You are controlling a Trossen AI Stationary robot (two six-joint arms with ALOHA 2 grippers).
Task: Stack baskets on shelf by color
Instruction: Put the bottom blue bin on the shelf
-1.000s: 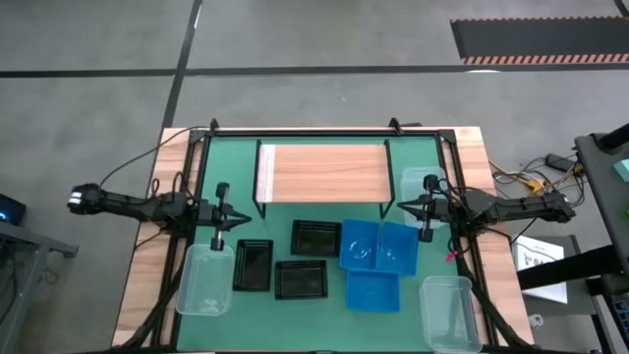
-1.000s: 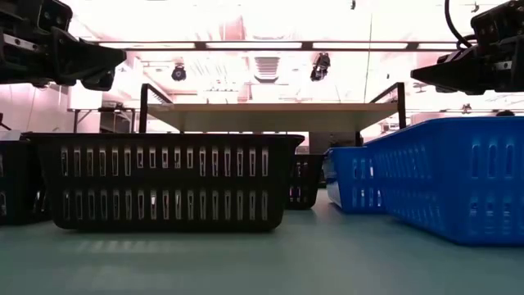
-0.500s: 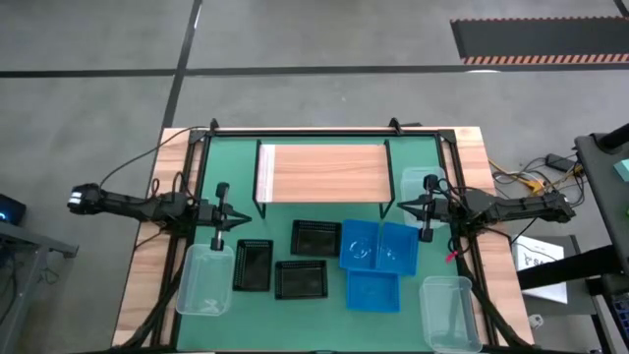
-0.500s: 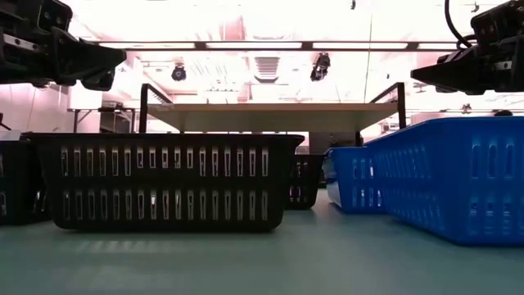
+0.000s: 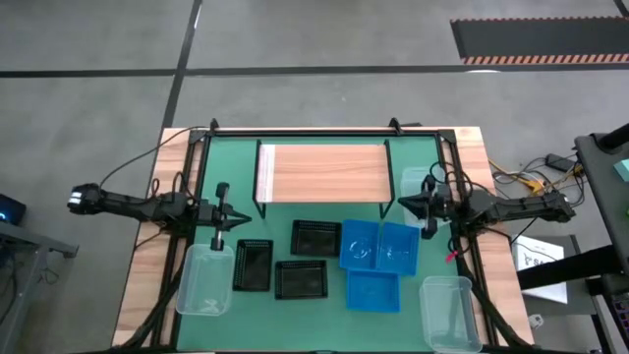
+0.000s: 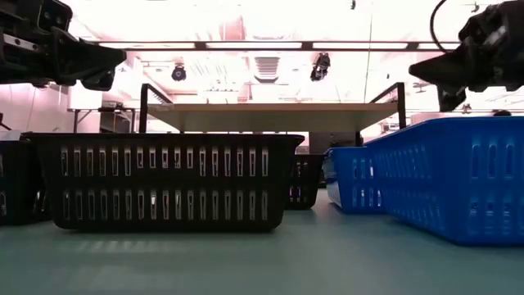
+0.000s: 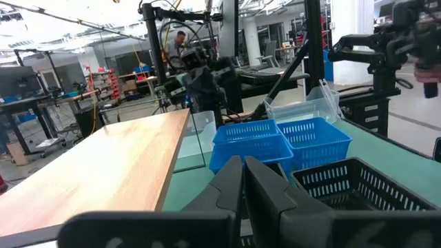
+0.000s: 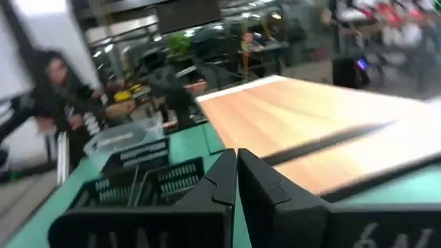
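Observation:
The shelf [image 5: 322,172] with its wood-grain top stands at the table's far middle on thin black legs. In front of it, three black mesh baskets [image 5: 301,279] sit left of centre and three blue baskets [image 5: 373,290] right of centre, two of the blue ones side by side. Clear tubs rest at the near left [image 5: 206,280], the near right [image 5: 452,313] and beside the shelf's right end [image 5: 418,182]. My left gripper [image 5: 241,216] hovers shut above the left clear tub's far end. My right gripper [image 5: 403,204] hovers shut by the shelf's right leg, above the blue baskets' far edge.
A black metal frame [image 5: 324,130] runs around the green mat [image 5: 324,324] on the wooden table. Cables lie past the right edge [image 5: 526,177]. Bare mat shows between the shelf and the baskets and along the near edge.
My right gripper has rolled about its own axis and shifted slightly toward the table's far edge; it stays shut. The left arm and all the baskets have kept still.

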